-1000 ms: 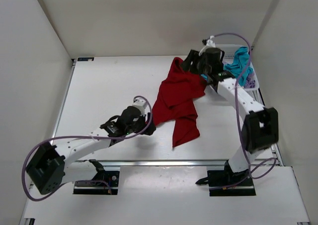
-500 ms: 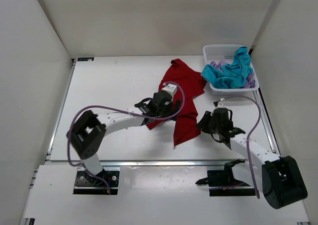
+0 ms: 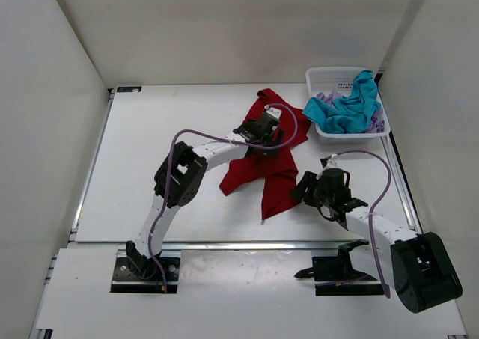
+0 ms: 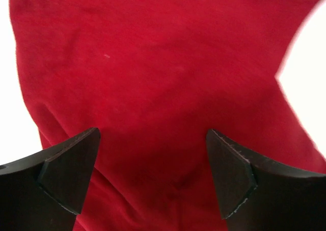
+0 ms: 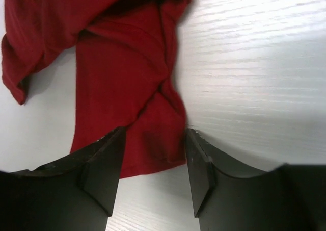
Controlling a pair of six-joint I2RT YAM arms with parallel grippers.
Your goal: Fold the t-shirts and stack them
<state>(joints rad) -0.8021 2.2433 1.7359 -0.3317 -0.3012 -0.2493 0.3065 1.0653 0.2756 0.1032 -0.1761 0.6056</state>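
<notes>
Left wrist view: wide-apart left gripper (image 4: 152, 135) above red t-shirt (image 4: 153, 62), possibly touching.

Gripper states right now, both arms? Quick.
Left gripper: open, above the red t-shirt, holding nothing.
Right gripper: open, fingers astride the red t-shirt's near edge, not clamped on it.

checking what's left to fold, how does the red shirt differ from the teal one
The red shirt lies spread on the table; the teal shirt is heaped in the white basket. The open left hand hovers over the red shirt; no hand is near the teal shirt. Both are rumpled, not folded.
</notes>
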